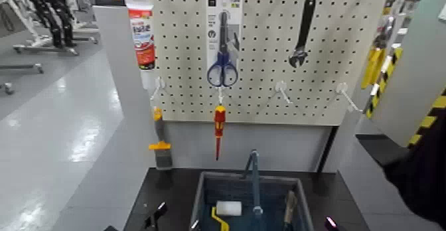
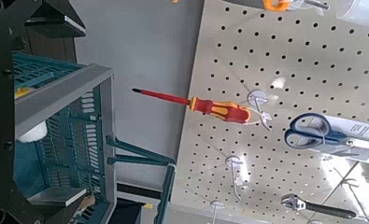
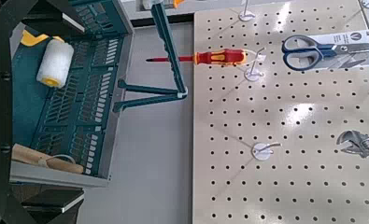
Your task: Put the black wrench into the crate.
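The black wrench (image 1: 302, 31) hangs upright on a hook at the upper right of the white pegboard (image 1: 265, 68), jaw head down. It also shows in the left wrist view (image 2: 318, 207), and its jaw head shows in the right wrist view (image 3: 360, 143). The grey-blue crate (image 1: 199, 197) with a tall blue handle bar (image 1: 255, 180) stands on the dark table below the board. My left gripper (image 1: 156, 215) is low beside the crate's left side and my right gripper (image 1: 330, 224) is low at its right. Both are open, empty and far below the wrench.
On the board hang a red-and-white tube (image 1: 141, 34), a blue-handled scissors pack (image 1: 223, 41), a red-handled screwdriver (image 1: 219, 131) and empty hooks (image 1: 282, 91). A scraper (image 1: 160, 144) hangs at the board's lower left. A white roller (image 1: 229, 208) and a brush (image 1: 290, 207) lie in the crate.
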Controlling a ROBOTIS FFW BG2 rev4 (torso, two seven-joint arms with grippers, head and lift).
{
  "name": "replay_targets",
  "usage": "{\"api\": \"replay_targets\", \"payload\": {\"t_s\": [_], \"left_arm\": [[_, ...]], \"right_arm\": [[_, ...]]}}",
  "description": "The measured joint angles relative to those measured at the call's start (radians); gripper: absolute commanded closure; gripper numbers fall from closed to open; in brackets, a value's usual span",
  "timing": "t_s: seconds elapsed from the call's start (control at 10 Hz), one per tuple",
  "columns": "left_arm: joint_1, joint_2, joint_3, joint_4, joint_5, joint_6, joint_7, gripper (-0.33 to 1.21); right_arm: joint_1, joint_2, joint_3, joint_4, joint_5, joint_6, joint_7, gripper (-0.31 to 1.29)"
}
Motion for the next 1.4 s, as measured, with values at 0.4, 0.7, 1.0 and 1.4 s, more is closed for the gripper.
{"api": "replay_targets", "payload": {"t_s": [0.4,0.7,1.0,1.4], "left_arm": [[-0.001,-0.001,0.001,0.002,0.003,0.002,-0.006,0.11],[-0.004,-0.003,0.001,0.004,0.004,0.006,-0.01,0.11],[-0.006,-0.003,0.0,0.007,0.006,0.01,-0.014,0.11],[-0.017,-0.004,-0.003,0.014,0.008,0.015,-0.026,0.11]], "right_arm": [[0.0,0.0,-0.001,-0.003,0.0,0.0,0.0,0.08],[-0.001,-0.001,-0.015,-0.021,0.014,0.002,0.013,0.07],[-0.014,-0.014,-0.041,-0.055,0.014,0.025,0.044,0.07],[-0.095,-0.033,-0.117,-0.077,-0.111,0.119,0.089,0.07]]}}
